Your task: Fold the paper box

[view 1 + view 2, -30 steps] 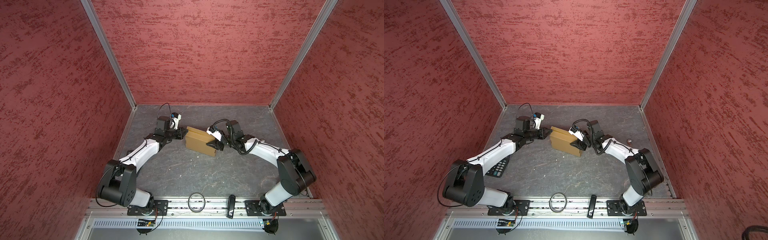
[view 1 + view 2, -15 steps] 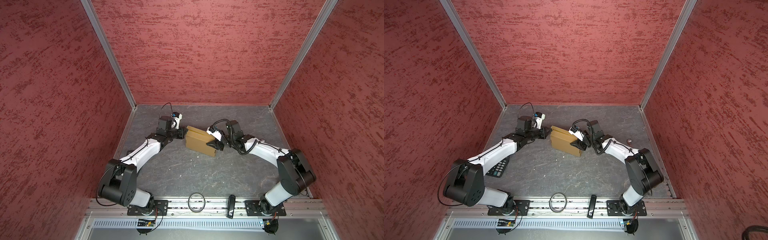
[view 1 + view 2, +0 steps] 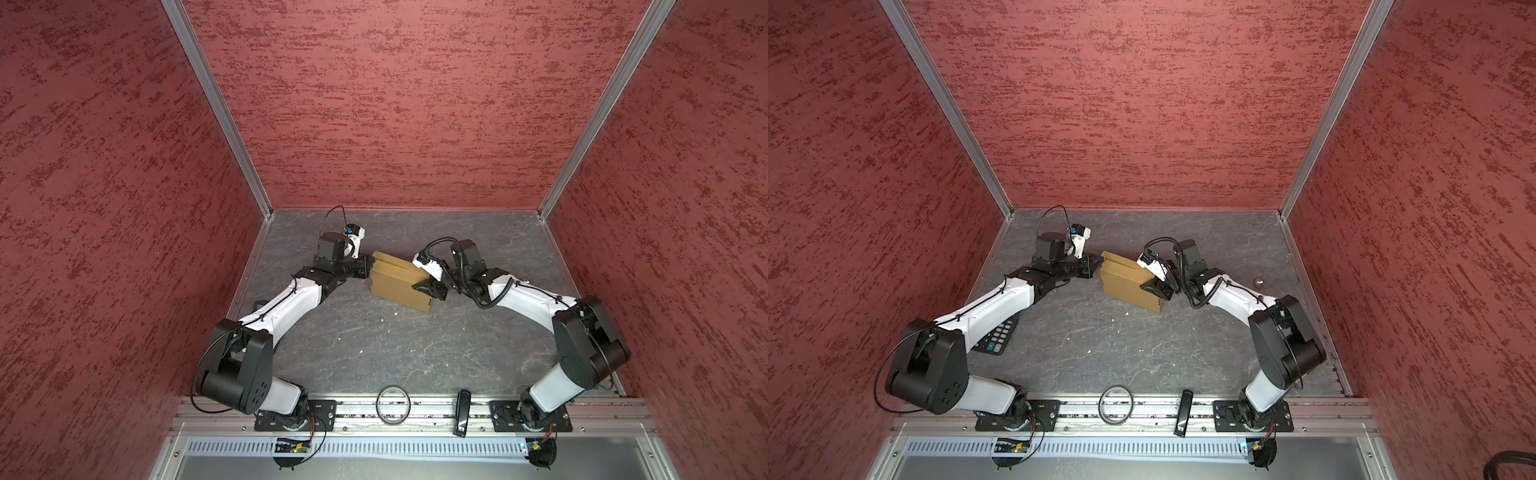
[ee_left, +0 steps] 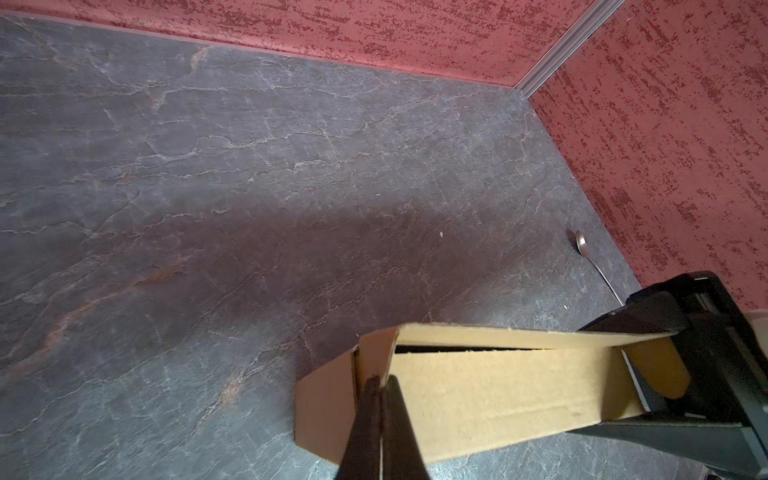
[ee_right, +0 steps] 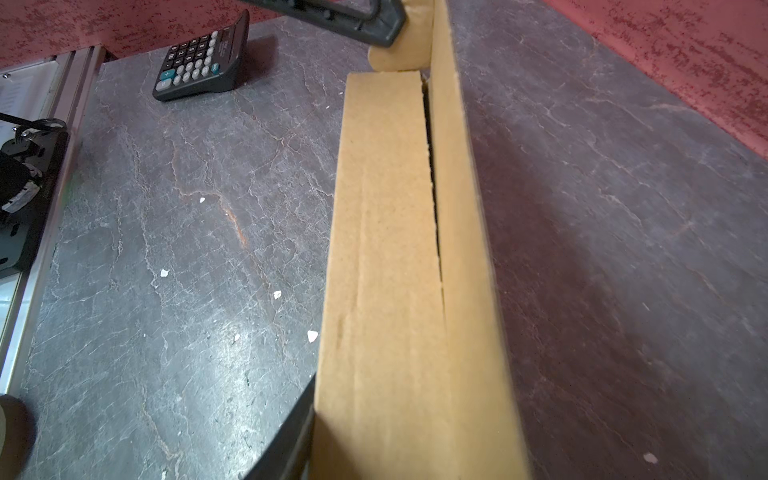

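Observation:
The paper box [image 3: 395, 282] [image 3: 1125, 282] is a tan cardboard mailer standing on its long edge at the table's middle back, its lid flap slightly ajar along the top. My left gripper [image 3: 371, 266] [image 4: 383, 380] is shut, its tips pressed to the corner of the box's left end [image 4: 374, 357]. My right gripper [image 3: 419, 279] [image 3: 1148, 279] straddles the right end and is clamped across the box's thickness [image 5: 395, 249]. One of its fingers [image 5: 291, 436] lies on the front face; the other is hidden behind the box.
A black calculator [image 3: 994, 336] [image 5: 199, 62] lies under the left arm near the left wall. A spoon [image 4: 582, 245] [image 3: 1259, 283] rests by the right wall. A ring [image 3: 393, 404] and a black bar [image 3: 462, 411] sit on the front rail. Red walls enclose three sides.
My left gripper's jaws have come fully together at the box's left end. The right gripper's jaws have narrowed slightly on the box. The box itself has barely moved.

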You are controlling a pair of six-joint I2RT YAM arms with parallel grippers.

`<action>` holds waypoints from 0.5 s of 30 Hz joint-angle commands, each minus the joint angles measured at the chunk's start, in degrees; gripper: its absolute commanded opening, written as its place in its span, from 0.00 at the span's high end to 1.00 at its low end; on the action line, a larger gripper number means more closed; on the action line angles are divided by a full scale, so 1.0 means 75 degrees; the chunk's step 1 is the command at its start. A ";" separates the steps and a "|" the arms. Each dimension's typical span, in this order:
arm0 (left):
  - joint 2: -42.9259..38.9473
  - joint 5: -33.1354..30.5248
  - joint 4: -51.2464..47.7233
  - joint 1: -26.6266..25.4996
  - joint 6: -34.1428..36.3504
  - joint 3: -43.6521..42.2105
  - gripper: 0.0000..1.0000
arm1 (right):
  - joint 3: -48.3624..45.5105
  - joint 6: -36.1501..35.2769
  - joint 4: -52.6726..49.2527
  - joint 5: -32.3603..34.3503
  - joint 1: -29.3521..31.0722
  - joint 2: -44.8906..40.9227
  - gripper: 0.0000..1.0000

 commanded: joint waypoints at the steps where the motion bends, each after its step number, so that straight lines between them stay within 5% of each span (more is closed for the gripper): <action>1: -0.0111 -0.0215 -0.0341 -0.0052 0.0173 -0.0160 0.97 | 0.0226 -0.0152 -0.0225 0.0034 0.0112 0.0095 1.00; 15: -0.0249 -0.0368 -0.0421 -0.0085 0.0254 -0.0335 0.98 | 0.0249 -0.0146 -0.0224 0.0106 0.0107 0.0132 1.00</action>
